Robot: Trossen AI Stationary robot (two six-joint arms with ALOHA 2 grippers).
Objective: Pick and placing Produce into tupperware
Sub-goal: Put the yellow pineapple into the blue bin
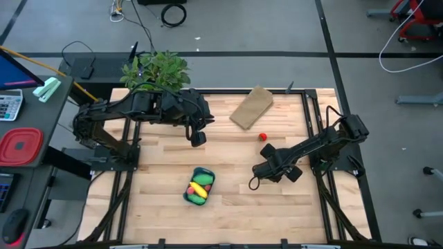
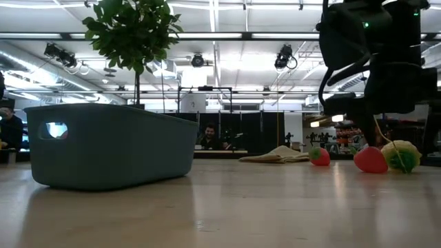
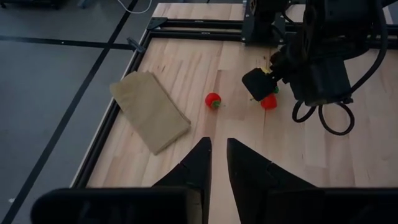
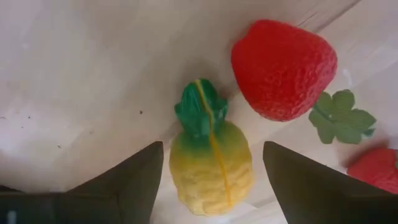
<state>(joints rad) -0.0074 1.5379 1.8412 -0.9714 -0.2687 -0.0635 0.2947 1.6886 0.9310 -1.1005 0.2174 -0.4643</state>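
Wooden table [image 1: 228, 214]: blue tub [image 1: 200, 187] lower centre, tan flat block [image 1: 252, 107] upper right of centre, red strawberry [image 1: 263, 137] below block, toy pineapple [image 4: 210, 168] and second strawberry [image 4: 283, 67] touching.

toy pineapple [image 4: 211, 165] between open tool [image 4: 211, 180] fingers, strawberry [image 4: 283, 65] beside

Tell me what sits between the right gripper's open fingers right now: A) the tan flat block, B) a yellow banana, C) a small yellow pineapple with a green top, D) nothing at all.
C: the right wrist view shows the right gripper open with the pineapple lying on the wood between its fingers, a strawberry just beyond it.
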